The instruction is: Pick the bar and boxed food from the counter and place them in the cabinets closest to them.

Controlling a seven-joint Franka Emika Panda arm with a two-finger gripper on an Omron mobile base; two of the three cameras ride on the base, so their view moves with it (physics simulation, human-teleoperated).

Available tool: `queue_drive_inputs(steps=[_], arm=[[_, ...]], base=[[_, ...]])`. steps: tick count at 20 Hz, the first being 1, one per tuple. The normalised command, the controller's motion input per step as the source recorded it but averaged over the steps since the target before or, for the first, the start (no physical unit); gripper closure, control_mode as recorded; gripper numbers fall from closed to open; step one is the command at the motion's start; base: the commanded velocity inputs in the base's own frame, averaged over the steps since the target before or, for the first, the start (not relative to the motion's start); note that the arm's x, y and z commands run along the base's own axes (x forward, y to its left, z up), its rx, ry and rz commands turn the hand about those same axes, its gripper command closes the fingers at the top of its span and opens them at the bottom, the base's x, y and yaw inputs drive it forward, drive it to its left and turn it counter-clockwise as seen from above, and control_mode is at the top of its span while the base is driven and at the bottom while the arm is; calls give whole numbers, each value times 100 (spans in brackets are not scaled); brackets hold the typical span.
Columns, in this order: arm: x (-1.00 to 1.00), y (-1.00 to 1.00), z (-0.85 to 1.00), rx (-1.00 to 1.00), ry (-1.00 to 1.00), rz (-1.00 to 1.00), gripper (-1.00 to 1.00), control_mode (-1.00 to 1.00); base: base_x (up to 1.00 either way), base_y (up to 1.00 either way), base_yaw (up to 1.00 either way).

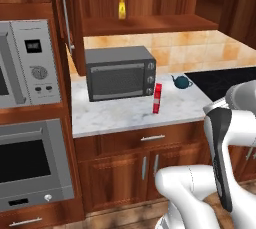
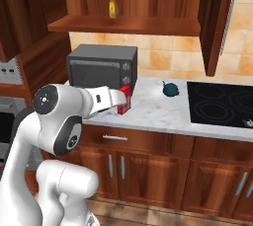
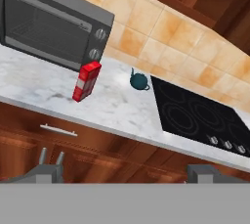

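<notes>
You're basically at the start here, nothing has been put away yet as far as I can tell. The red carton [image 1: 157, 98] stands upright on the desk [image 1: 115, 115], just in front of the toaster oven [image 1: 120, 79] at about its 5 o'clock corner, near it but I can't tell if they touch. From the hand camera the carton [image 3: 86, 81] sits at roughly 10 o'clock, leaning in the picture only because the hand is rolled. The little teapot [image 1: 181, 81] is off at the carton's 2 o'clock, well apart, and the cooktop [image 1: 225, 80] is further right.

The jaws [image 3: 124, 174] are spread wide with nothing between them, hanging out in front of the desk's edge and above the drawer front, well short of the carton.

The wall cabinet [image 1: 150, 25] right above the toaster oven is open, with a yellow bottle [image 1: 121, 8] on its shelf, so that looks like your closest drop spot for the carton.

I can't pick out the small white-and-red bar anywhere, so you'll likely have to hunt for that one.

So both items are left: reach in, grab the carton, lift it to the shelf, then the bar.
</notes>
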Motion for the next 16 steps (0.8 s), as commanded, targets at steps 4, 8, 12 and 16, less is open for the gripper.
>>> queue_drive_inputs(steps=[4,8,12,16], arm=[[0,0,0,0,0,0,-100,100],[0,0,0,0,0,0,-100,100],[0,0,0,0,0,0,-100,100],[0,0,0,0,0,0,-100,100]], base=[[38,0,0],[38,2,0],[39,2,0],[41,3,0]])
